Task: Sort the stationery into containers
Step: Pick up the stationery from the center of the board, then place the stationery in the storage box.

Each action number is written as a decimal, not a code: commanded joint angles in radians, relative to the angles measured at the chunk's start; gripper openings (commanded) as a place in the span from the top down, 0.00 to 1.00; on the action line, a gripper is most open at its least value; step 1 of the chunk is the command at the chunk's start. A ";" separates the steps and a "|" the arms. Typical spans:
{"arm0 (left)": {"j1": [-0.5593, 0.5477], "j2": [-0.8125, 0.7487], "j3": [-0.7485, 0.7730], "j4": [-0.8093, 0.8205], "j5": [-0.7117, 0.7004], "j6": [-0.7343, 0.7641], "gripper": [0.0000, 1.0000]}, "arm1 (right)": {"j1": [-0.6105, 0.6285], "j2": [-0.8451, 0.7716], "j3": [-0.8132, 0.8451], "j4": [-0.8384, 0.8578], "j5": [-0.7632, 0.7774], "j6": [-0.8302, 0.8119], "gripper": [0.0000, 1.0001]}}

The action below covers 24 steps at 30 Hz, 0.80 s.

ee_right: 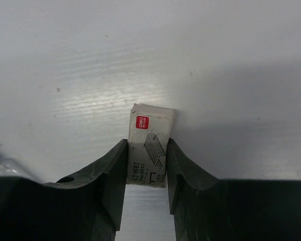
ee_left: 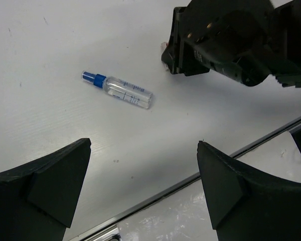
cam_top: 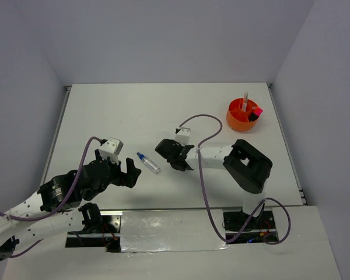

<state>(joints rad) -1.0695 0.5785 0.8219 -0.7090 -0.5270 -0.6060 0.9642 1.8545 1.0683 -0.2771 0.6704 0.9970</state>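
A blue-capped clear tube (cam_top: 147, 163) lies on the white table between the two grippers; it also shows in the left wrist view (ee_left: 118, 91). My left gripper (cam_top: 131, 172) is open and empty, just left of the tube (ee_left: 143, 145). My right gripper (cam_top: 174, 155) is shut on a small whitish block (ee_right: 149, 138), a staple box with a red logo, held between both fingers (ee_right: 147, 150) close to the table. The round orange tub (cam_top: 236, 121) stands at the far right and holds a pink-capped highlighter (cam_top: 256, 111) and a thin upright peach piece (cam_top: 245, 100).
The right arm's black wrist (ee_left: 226, 40) sits just right of the tube. A metal table edge (ee_left: 251, 145) runs along the near side, and grey walls enclose the table on three sides.
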 commanded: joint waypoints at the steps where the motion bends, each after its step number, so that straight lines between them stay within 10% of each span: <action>1: 0.002 0.001 0.003 0.036 0.005 0.008 0.01 | -0.062 -0.109 -0.019 0.274 -0.126 -0.326 0.79; 13: 0.002 -0.031 0.002 0.040 0.010 0.009 0.01 | -0.579 0.044 0.640 -0.287 -0.238 -0.809 0.78; 24: -0.001 -0.032 0.002 0.048 0.025 0.017 0.01 | -0.679 0.173 0.808 -0.324 -0.065 -0.974 0.77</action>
<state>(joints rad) -1.0695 0.5518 0.8219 -0.7017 -0.5110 -0.6044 0.3065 2.0220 1.8446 -0.5701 0.5549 0.0914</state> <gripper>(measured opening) 0.993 0.398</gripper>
